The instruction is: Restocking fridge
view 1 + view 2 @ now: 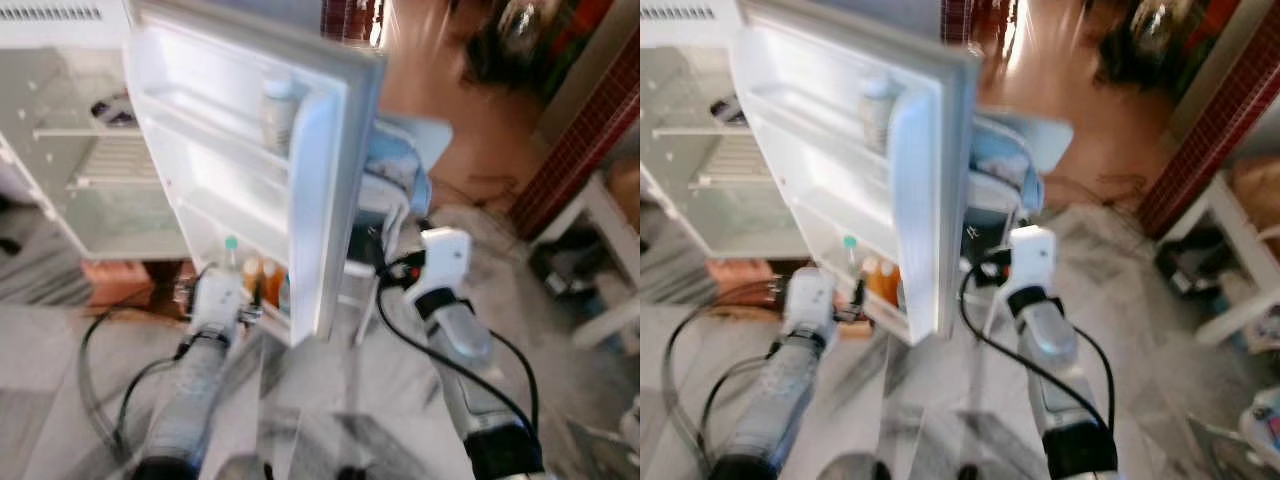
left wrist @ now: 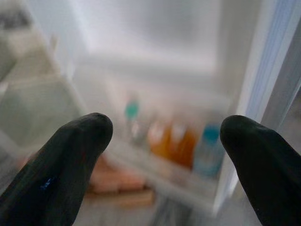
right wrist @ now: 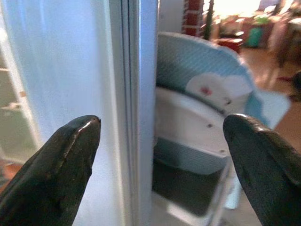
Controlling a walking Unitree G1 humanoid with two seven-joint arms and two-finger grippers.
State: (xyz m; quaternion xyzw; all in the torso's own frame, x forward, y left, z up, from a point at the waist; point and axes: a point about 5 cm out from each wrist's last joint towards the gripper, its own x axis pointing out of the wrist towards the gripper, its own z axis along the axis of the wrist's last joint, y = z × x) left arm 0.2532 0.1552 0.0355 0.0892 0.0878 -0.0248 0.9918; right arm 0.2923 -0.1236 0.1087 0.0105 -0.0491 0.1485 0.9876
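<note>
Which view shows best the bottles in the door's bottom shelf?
The left wrist view: the bottles lie straight ahead between the open left gripper, though blurred. In the eye views the left arm partly hides them. The right wrist view faces the door edge.

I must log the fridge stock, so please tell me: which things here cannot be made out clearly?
- Labels of the orange bottles on the bottom shelf of the white fridge door: blurred in the left wrist view.
- White container on the upper door shelf: contents unreadable in the left eye view, motion blur.
- Dark item inside the fridge: too blurred to identify.
</note>
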